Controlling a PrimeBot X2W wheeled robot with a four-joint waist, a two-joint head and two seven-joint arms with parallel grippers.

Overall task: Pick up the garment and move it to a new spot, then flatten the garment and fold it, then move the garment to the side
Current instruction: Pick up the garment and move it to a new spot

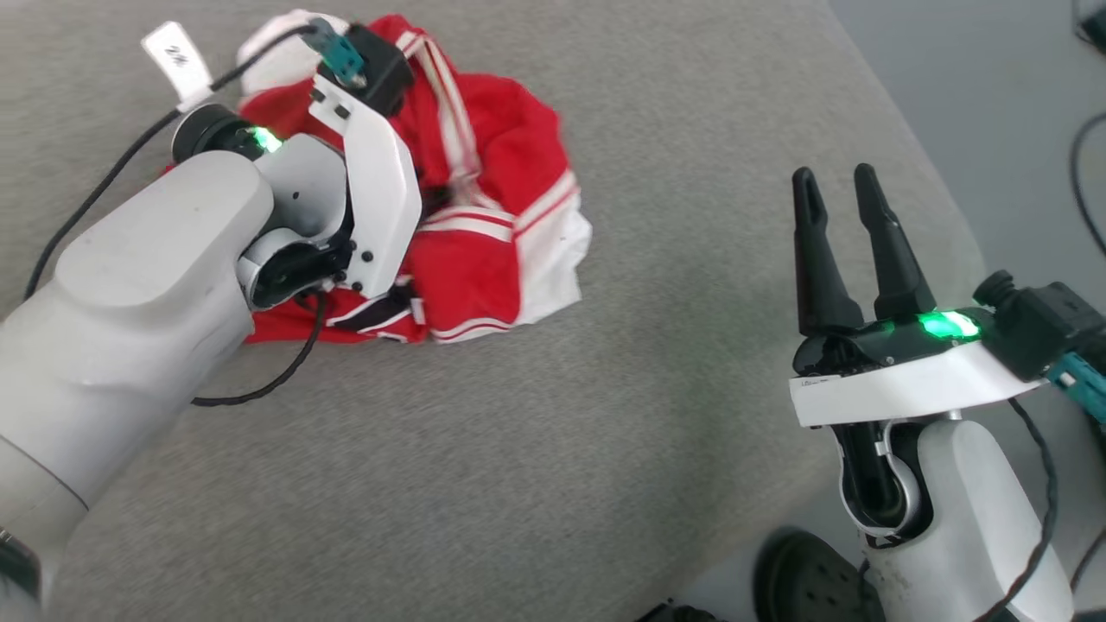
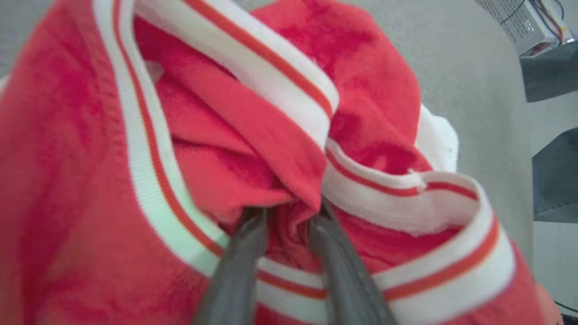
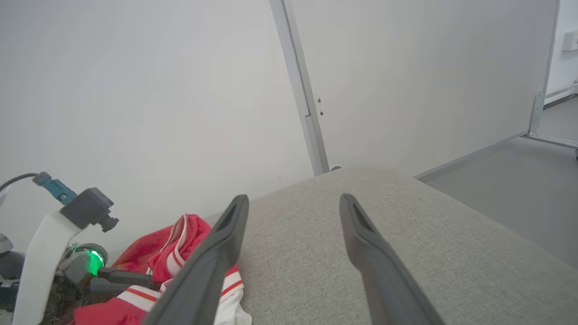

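Grey woven fabric covers the surface (image 1: 605,432) in front of you, with a plain white wall (image 3: 135,90) behind it and grey floor (image 3: 519,180) past its right edge. The garment (image 1: 492,173) lies in a crumpled heap on the far left part of the surface, well apart from the right edge: red cloth, bands of red-and-white striped trim, and a white patch at the side nearest the middle of the surface.

Your left arm reaches over the heap, its wrist covering much of it in the head view. In the left wrist view the left gripper (image 2: 286,216) has its two dark fingers buried in the folds. The tips stand a little apart with a bunched fold of red cloth between them, just below a striped band (whether they actually pinch that fold or only rest around it, I cannot tell).

Your right gripper (image 1: 835,177) sits at the near right edge of the surface, fingers pointing away from you. They are spread wide with nothing between them, touching nothing and well apart from the garment.
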